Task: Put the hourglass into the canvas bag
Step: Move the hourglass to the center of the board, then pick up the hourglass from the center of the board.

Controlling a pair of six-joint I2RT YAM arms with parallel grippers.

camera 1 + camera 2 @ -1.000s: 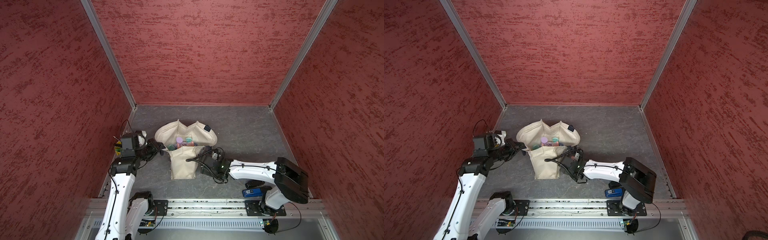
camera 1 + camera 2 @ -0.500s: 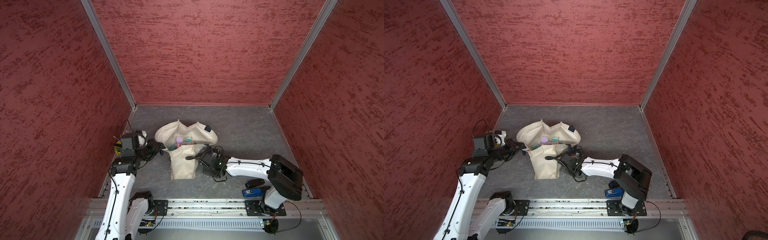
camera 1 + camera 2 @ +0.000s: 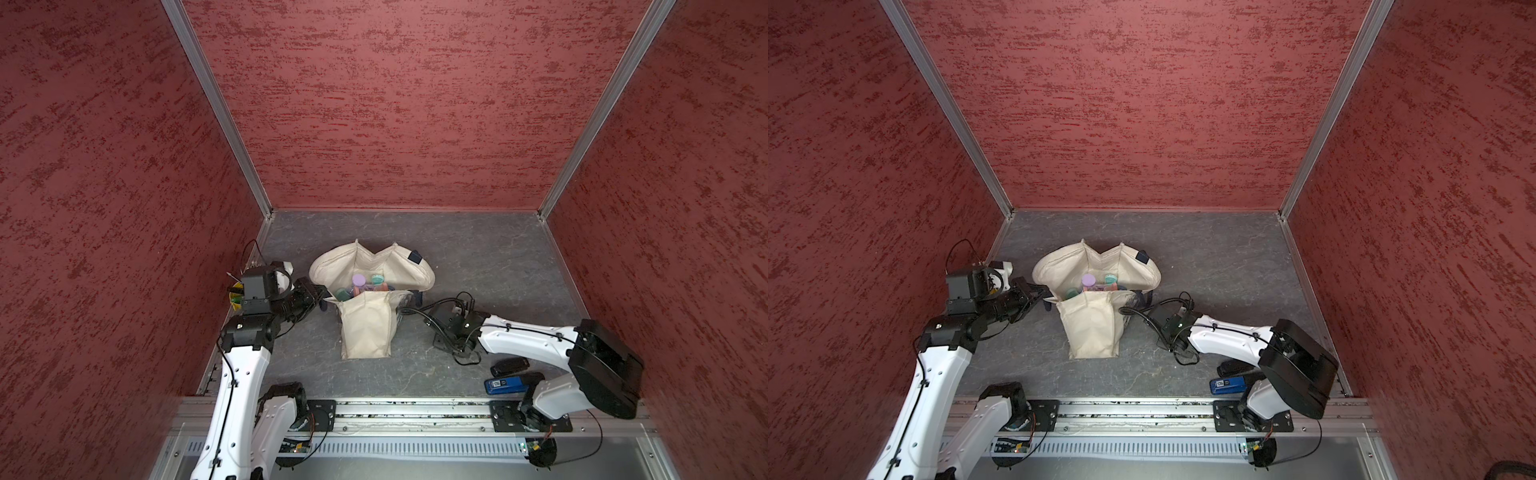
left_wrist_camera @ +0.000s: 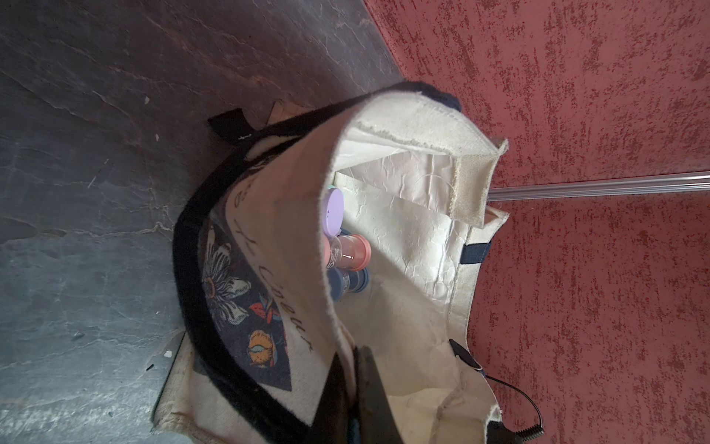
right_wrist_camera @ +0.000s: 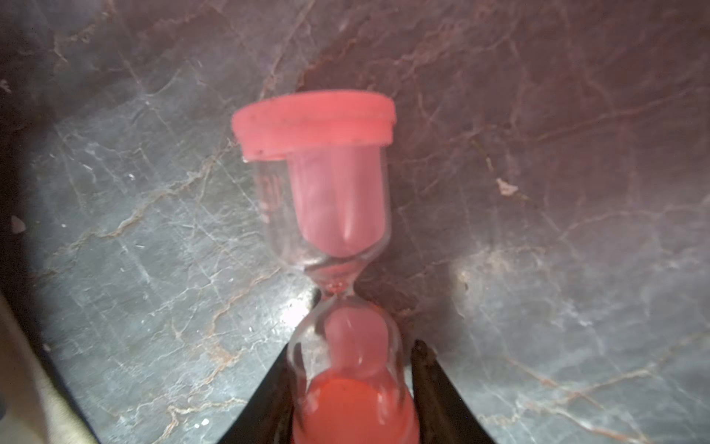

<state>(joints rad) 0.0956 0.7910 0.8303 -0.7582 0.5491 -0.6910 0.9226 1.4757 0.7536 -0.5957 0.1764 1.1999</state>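
Grey, marble-veined table [image 5: 153,192] fills the background of the right wrist view. Against it the pink hourglass [image 5: 338,207] shows close up: clear glass bulbs holding pink sand, a narrow neck and a pink plastic end cap. It sits just right of the canvas bag [image 3: 365,332], low by the table. Whether it rests on the surface or hangs just clear cannot be told.

The right gripper [image 5: 351,351] has its jaws clenched on the bulb nearer the wrist, one against each side of the glass. The piece looks light and rigid but brittle, and the smooth glass is probably slippery. The neck is the weak point, so a bulb or cap is the safer place to squeeze, and gently. Held by one end, it may tilt.

The bag is soft and would likely slump shut. The left gripper [image 4: 351,388] has its jaws pinched closed on the rim at the bag's left corner, holding the mouth open. Inside lie a purple-capped hourglass [image 4: 333,209], a salmon-capped hourglass [image 4: 347,251] and a blue-capped hourglass [image 4: 347,284], so the landing would be glass on glass.

Further out, a yellow pencil cup [image 3: 236,297] stands at the table's left edge and a blue box [image 3: 505,385] lies near the right arm's base. Red textured walls [image 3: 415,104] close in three sides.
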